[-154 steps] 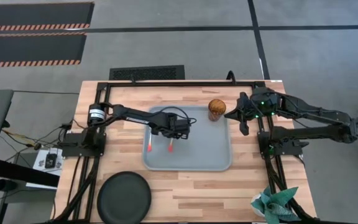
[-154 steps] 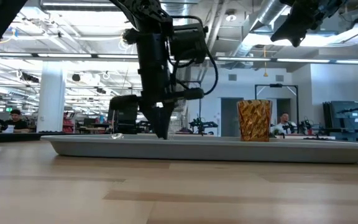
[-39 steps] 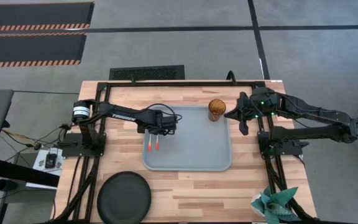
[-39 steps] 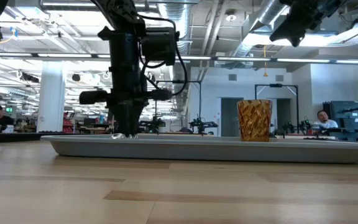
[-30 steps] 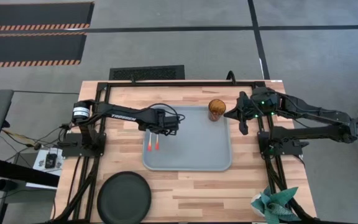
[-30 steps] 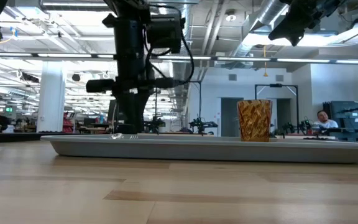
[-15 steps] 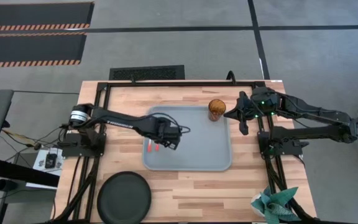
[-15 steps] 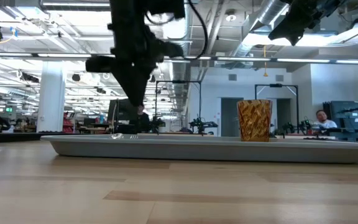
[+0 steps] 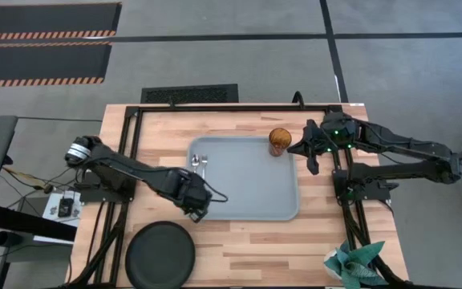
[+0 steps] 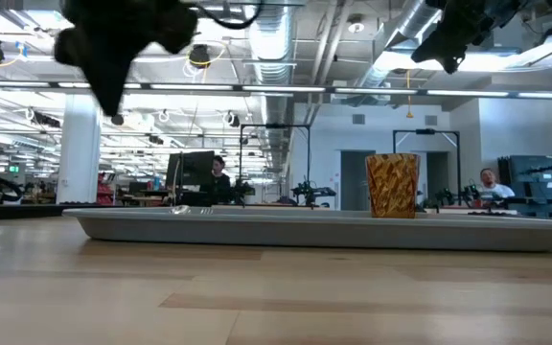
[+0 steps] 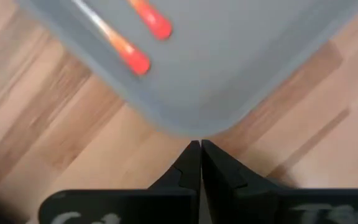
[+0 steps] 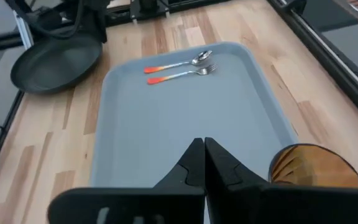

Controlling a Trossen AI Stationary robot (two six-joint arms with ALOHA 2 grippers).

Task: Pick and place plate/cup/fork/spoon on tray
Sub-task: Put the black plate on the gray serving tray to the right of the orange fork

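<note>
The pale blue-grey tray (image 9: 255, 205) lies mid-table. The spoon (image 9: 195, 163) and the fork (image 9: 204, 163) lie side by side flat on its left part; they also show in the right wrist view, spoon (image 12: 178, 63) and fork (image 12: 180, 74). The amber cup (image 9: 279, 142) stands upright in the tray's far right corner. The black plate (image 9: 160, 255) rests on the table near the front left. My left gripper (image 9: 200, 213) is shut and empty above the tray's near left corner (image 11: 191, 118). My right gripper (image 9: 311, 164) is shut and empty, raised just right of the cup.
A green crumpled object (image 9: 351, 265) lies at the table's near right corner. Bare wood lies between the tray and the plate (image 12: 58, 62). In the low view, people (image 10: 217, 177) show in the room behind the table.
My left gripper has risen from just above the tray over the fork and spoon and has gone toward the table's near edge and a little left, to above the tray's near left corner. The fork now lies closer to the spoon on the tray.
</note>
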